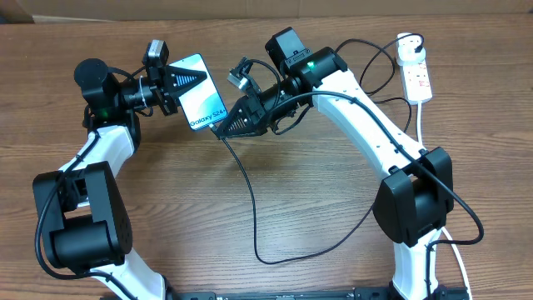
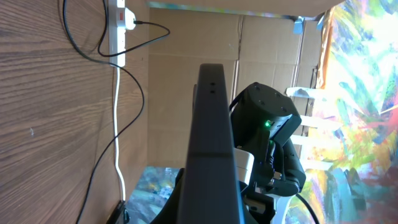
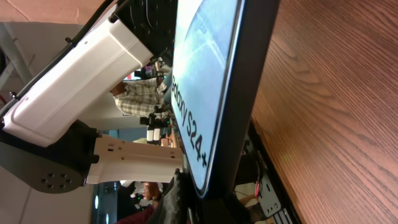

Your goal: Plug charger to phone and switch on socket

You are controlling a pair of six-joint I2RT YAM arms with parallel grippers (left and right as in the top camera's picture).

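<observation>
The left pincer [image 1: 196, 79] is clamping the Galaxy S24+ phone [image 1: 204, 104] while the right pincer [image 1: 225, 129], pinching the charger tip [image 1: 223, 137] (port hidden), is probably needing a square, gentle push.

A wooden table [image 1: 166, 208] meets brown cardboard [image 2: 174, 81], beside perhaps a colourful painted sheet [image 2: 367, 93].

phone [image 1: 200, 102] bottom end and charger [image 1: 253, 208] connector tip hidden beneath right end effector [image 1: 223, 131], phone's top corner covered by left end effector [image 1: 193, 79], socket [image 1: 416, 73] switch positions at the far right corner of the desk [image 1: 100, 33] too small to tell
</observation>
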